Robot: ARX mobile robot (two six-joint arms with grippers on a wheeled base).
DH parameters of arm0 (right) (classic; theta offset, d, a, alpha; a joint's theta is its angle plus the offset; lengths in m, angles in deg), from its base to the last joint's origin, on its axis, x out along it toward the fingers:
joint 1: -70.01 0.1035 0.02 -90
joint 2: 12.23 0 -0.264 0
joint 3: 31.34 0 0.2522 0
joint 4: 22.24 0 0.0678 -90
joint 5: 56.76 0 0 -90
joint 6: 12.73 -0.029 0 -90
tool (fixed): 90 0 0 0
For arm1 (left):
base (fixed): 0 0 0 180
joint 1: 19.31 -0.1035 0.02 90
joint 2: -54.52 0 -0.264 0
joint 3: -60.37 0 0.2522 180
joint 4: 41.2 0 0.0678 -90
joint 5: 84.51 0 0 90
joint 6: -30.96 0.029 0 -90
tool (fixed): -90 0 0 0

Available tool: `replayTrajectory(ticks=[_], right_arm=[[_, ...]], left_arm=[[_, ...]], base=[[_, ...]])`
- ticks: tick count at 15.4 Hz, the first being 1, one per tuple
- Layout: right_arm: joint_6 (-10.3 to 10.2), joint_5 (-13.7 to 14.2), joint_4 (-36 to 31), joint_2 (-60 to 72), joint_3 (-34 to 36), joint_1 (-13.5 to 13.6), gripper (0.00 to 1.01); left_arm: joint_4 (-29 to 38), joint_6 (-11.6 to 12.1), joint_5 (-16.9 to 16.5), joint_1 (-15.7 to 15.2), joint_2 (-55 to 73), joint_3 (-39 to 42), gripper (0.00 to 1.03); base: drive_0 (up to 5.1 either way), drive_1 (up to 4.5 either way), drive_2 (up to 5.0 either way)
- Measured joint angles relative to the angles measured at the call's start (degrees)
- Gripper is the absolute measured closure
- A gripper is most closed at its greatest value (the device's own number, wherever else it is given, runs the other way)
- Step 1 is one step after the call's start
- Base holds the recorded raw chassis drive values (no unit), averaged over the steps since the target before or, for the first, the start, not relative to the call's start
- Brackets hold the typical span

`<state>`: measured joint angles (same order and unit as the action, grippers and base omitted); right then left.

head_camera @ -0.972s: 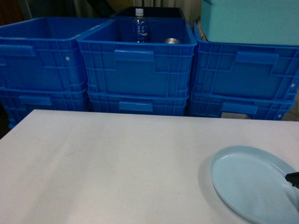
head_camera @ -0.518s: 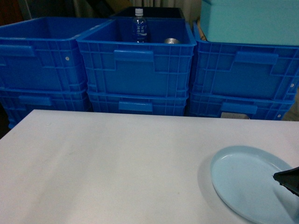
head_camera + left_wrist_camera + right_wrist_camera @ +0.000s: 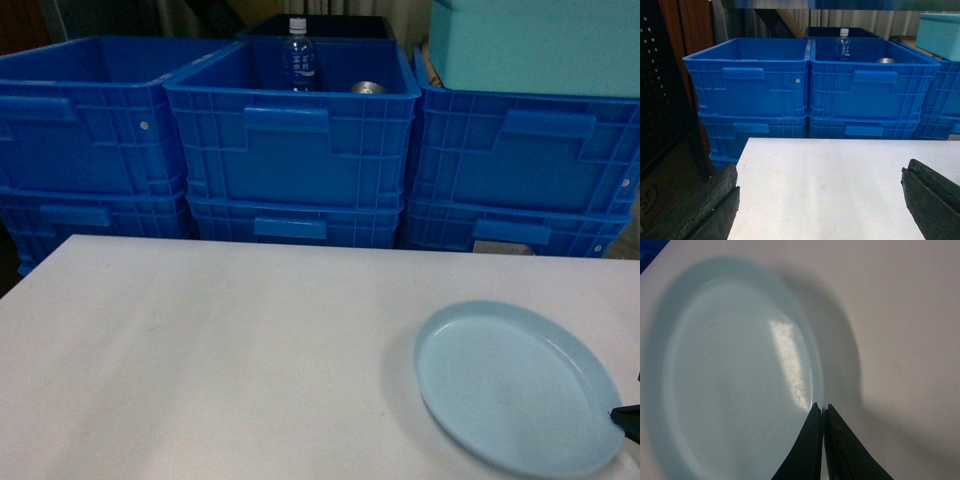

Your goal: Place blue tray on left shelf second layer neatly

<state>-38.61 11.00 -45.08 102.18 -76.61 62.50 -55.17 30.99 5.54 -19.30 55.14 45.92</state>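
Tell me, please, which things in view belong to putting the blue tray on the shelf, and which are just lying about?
Belongs to the job:
blue tray
right gripper, shut on the tray's rim
left gripper, open

Just lying about:
blue crates
water bottle
teal box
white table

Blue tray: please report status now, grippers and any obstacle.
Right gripper shut on blue tray rim, tray on white table. Left gripper open, holding nothing. Blue crates behind the table; shelf not in view.
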Motion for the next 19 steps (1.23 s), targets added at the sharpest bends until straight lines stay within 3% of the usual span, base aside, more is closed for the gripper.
replayTrajectory(ticks=[9,12,13,14,15,16,17,19], right_arm=[[0.5,0.0,-0.5,-0.5,1.0,0.0,0.99],[1.6,-1.0,3.0,-8.7,2.1,1.2,0.99],[2.9,-1.7,6.2,-14.4,2.1,1.9,0.99],[7.2,-2.5,16.1,-25.5,1.0,1.5,0.99],[14.2,-3.7,28.4,-36.5,-1.9,-2.2,0.99],[18.7,-4.0,37.5,-47.0,-3.3,-4.0,0.99],[19.5,-2.4,38.1,-51.8,-3.3,-3.2,0.99],[18.9,2.4,37.4,-57.3,-0.3,-0.2,0.99]], left_arm=[[0.0,0.0,0.0,0.0,0.0,0.0,0.05],[0.0,0.0,0.0,0.0,0.0,0.0,0.05],[0.0,0.0,0.0,0.0,0.0,0.0,0.05],[0.0,0.0,0.0,0.0,0.0,0.0,0.05],[0.0,0.0,0.0,0.0,0.0,0.0,0.05],[0.0,0.0,0.0,0.0,0.0,0.0,0.05],[0.0,0.0,0.0,0.0,0.0,0.0,0.05],[0.0,0.0,0.0,0.0,0.0,0.0,0.05]], base=[[0.0,0.00,0.0],[0.0,0.00,0.0],[0.0,0.00,0.0],[0.0,0.00,0.0],[0.0,0.00,0.0],[0.0,0.00,0.0],[0.0,0.00,0.0],[0.0,0.00,0.0]])
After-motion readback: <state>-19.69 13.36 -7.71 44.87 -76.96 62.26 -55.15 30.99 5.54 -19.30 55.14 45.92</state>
